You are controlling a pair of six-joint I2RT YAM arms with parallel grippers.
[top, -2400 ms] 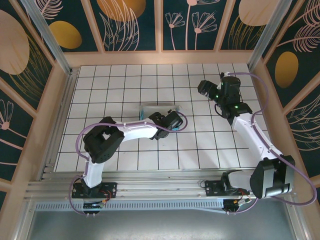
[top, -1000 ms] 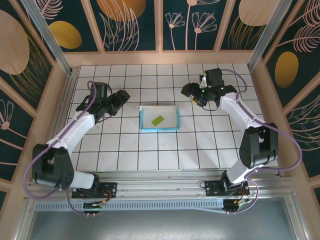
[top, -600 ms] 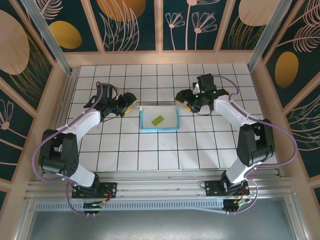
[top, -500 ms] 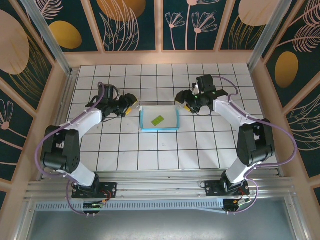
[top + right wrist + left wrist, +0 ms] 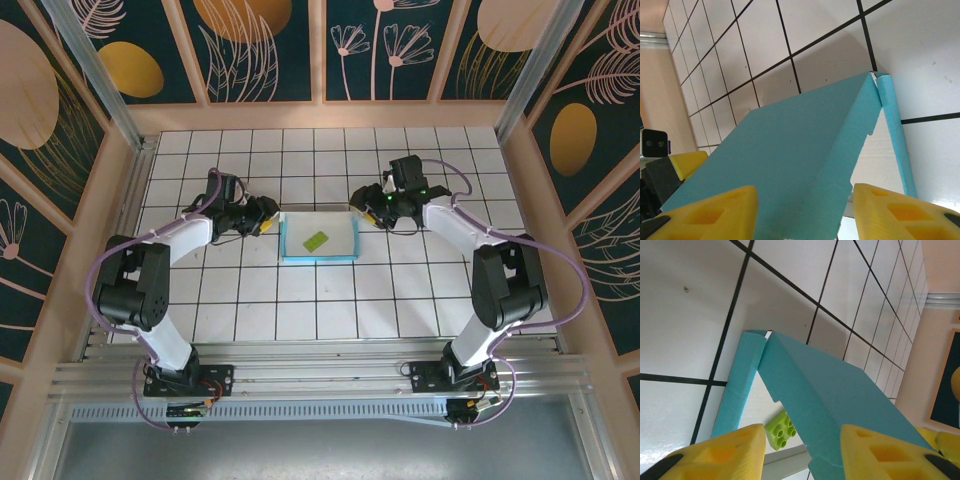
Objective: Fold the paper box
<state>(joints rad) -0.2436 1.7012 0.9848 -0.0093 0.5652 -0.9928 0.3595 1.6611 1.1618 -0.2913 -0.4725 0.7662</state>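
Two grippers, both spread: your left gripper (image 5: 272, 224) is at the left end of the raised back flap of the open teal card paper box (image 5: 318, 259), your right gripper (image 5: 361, 209) at the right end. Beyond, inside it, a lime toy brick (image 5: 315, 240); uneven closing could crumple the flap.

table (image 5: 400, 290): white tiles, black grid lines | brick (image 5: 315, 240): small, lime green, studded, near table centre | walls (image 5: 270, 45): dark teal, gold and pink plant patterns
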